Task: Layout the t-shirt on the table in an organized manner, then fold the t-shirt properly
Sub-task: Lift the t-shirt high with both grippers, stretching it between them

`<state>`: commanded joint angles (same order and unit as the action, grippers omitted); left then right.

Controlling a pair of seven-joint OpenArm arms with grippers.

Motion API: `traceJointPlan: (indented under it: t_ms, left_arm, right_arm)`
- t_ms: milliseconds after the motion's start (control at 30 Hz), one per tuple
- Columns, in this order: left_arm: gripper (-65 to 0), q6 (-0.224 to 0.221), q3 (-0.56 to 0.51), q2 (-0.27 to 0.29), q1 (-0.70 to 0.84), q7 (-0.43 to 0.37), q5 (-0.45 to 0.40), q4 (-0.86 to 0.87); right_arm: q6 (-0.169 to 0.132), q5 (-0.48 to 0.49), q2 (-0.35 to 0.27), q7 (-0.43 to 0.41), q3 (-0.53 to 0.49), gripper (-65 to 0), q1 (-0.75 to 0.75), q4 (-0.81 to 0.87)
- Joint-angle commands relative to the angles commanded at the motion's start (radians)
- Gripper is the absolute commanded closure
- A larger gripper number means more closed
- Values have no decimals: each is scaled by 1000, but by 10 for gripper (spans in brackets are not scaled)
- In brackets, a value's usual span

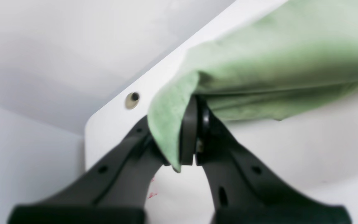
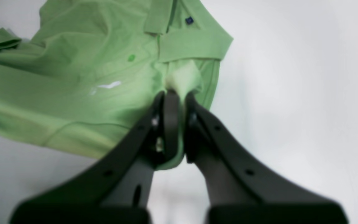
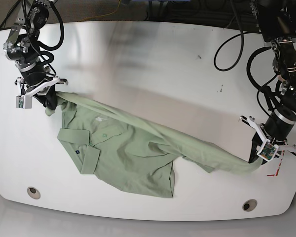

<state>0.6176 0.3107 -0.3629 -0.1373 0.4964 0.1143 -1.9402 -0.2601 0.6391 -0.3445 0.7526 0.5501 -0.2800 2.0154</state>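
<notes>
The pale green t-shirt (image 3: 128, 153) lies partly spread on the white table (image 3: 153, 69), collar toward the left, with one long part stretched to the right. At the left of the base view, my right gripper (image 3: 49, 101) is shut on a fold of cloth near the collar (image 2: 191, 43). The wrist view shows the right gripper (image 2: 177, 96) pinching that fold. My left gripper (image 3: 256, 159) is shut on the stretched end at the right. Up close, the left gripper (image 1: 194, 124) holds the t-shirt (image 1: 275, 62) lifted just above the table.
Two round grey grommets (image 3: 33, 192) (image 3: 249, 204) sit near the table's front edge, and one grommet (image 1: 132, 100) lies just beyond my left gripper. Red tape marks (image 3: 275, 173) are beside the left gripper. Black cables (image 3: 232, 49) hang at the back right.
</notes>
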Motion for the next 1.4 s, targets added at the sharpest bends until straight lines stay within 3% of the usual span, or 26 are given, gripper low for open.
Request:
traceJointPlan:
  t_ms: [300,600,867,1233,1400]
  left_arm:
    - [-27,0,5,-2,-41,-48,0,0]
    - [-27,-8,-81,0,-152,-46,-6,-2]
    - [-27,-9,-166,0,-310,-46,-8,2]
    - [-27,-12,-299,0,-595,-46,-14,17]
    - [-27,-52,-342,0,-681,-46,-71,31]
  right_arm:
    - [-3,6,-11,2,2,0,107,2]
    - [-3,6,-12,5,-48,0,279,-12]
    - [-3,6,-94,5,-144,0,459,-15]
    - [0,0,-155,5,-249,0,707,-97]
    - [0,0,-167,5,-293,0,819,-172]
